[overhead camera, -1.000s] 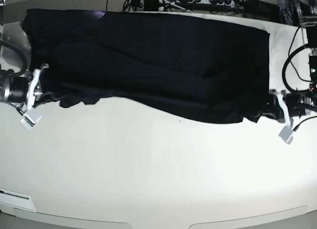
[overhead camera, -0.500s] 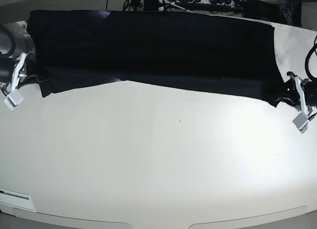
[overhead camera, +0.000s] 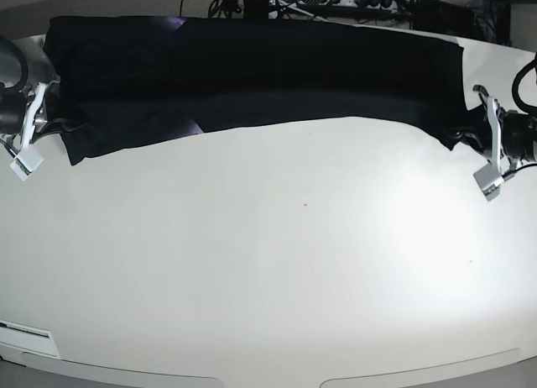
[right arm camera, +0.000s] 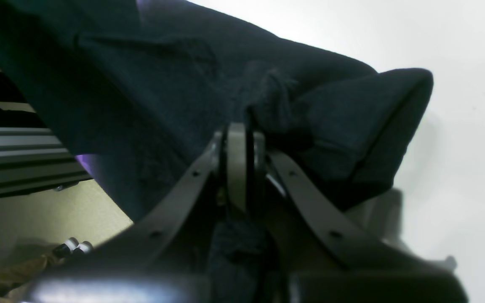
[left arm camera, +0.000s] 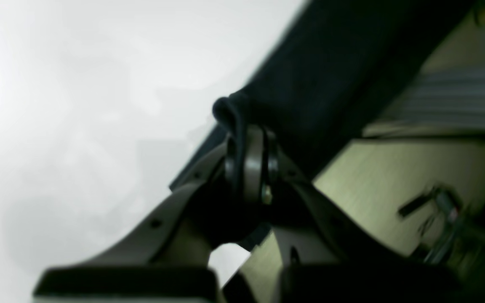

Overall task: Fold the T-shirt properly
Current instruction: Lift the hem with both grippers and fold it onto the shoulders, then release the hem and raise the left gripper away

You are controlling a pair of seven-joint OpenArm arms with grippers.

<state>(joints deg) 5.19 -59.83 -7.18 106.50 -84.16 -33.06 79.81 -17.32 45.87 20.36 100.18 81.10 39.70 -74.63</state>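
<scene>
White table point(overhead camera: 277, 270), black T-shirt point(overhead camera: 252, 77) (no legible writing)

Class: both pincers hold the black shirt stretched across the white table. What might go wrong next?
1. The left pincer pinches only a thin rolled edge of the large black cloth T-shirt; it may slip.
2. The right pincer holds bunched cloth, so a crooked fold is likely.
3. The shirt's far edge nears the white table's back; it might slide off.

A white counter point(overhead camera: 277, 270) is seen, wide and bare toward its near edge. Along its far edge a black shirt point(overhead camera: 252, 77) is spread flat, stretched from one end to the other.
</scene>
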